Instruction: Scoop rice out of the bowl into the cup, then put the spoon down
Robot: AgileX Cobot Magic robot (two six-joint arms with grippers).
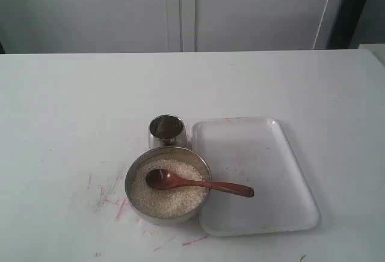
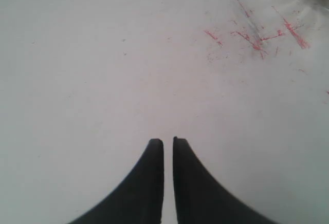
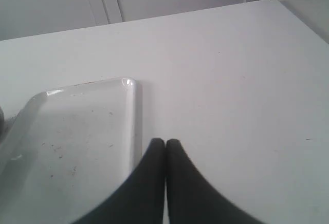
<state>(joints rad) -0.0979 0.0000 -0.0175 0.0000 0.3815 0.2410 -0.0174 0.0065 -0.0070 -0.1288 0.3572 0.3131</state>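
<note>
So, white table [image 1: 72, 106] with a tray [image 1: 258, 154] just beside the bowl [image 1: 135, 205]. The bowl is steel and well filled, so it is probably heavy enough to stay put. The spoon [image 1: 198, 182] has its head on the rice [image 1: 171, 201] and its handle over the rim, above the tray. It's light, stiff and smooth, so pinch the free handle end. The cup [image 1: 166, 131] is just behind the bowl, likely tippy, with a narrow mouth. The grains are loose and spill easily. The left gripper [image 2: 168, 142] is all but closed and empty, and the right gripper [image 3: 165, 142] is pressed together and empty.
</note>
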